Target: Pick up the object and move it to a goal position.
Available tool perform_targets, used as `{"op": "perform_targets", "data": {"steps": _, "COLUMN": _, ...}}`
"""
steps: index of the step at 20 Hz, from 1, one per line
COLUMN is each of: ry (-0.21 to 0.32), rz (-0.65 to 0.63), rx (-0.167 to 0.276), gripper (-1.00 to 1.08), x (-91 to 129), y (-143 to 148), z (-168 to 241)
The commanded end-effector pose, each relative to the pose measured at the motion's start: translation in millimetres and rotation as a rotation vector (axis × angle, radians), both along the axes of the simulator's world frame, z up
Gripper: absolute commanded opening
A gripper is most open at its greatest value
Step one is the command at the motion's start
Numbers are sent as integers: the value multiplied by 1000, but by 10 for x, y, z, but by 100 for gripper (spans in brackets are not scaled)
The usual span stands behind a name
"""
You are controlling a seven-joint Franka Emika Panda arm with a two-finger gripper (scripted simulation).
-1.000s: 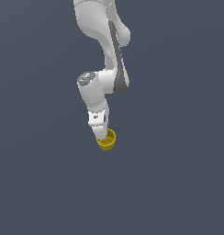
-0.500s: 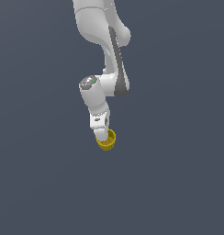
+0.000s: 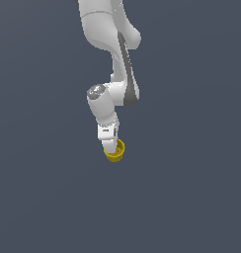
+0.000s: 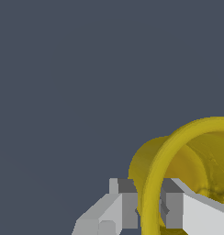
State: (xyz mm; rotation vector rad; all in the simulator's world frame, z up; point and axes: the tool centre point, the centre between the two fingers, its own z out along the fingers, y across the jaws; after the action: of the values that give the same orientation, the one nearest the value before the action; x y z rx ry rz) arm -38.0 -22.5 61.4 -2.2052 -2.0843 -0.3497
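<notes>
One small mustard-yellow tapered cup (image 3: 115, 151) (image 4: 187, 170), tilted at lower centre of the exterior frame; the white hand (image 3: 111, 147) (image 4: 148, 206) pinches its rim wall; interior holds nothing visible.

Cup (image 4: 196, 151) matt yellow, faintly ridged; claw (image 4: 148, 206) smooth grey-white.

We see only a flat slate-grey background (image 3: 191, 197) apart from the task items. In the exterior view it fills the whole picture, uniform in tone, with no edges, seams, markings or shadows we can make out. The wrist view shows the same plain grey surface (image 4: 63, 69), again featureless. We can't tell whether it is a floor, a tabletop or just backdrop. We spot no other items on it in either view.
</notes>
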Motion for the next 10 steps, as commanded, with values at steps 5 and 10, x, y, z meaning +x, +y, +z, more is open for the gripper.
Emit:
{"op": "perform_targets", "data": {"steps": 5, "ry": 0, "rz": 0, "rx": 0, "gripper": -100, "x": 1, "y": 1, "z": 0}}
{"op": "perform_targets", "data": {"steps": 10, "ry": 0, "rz": 0, "rx": 0, "gripper": -100, "x": -5, "y": -18, "z": 65}}
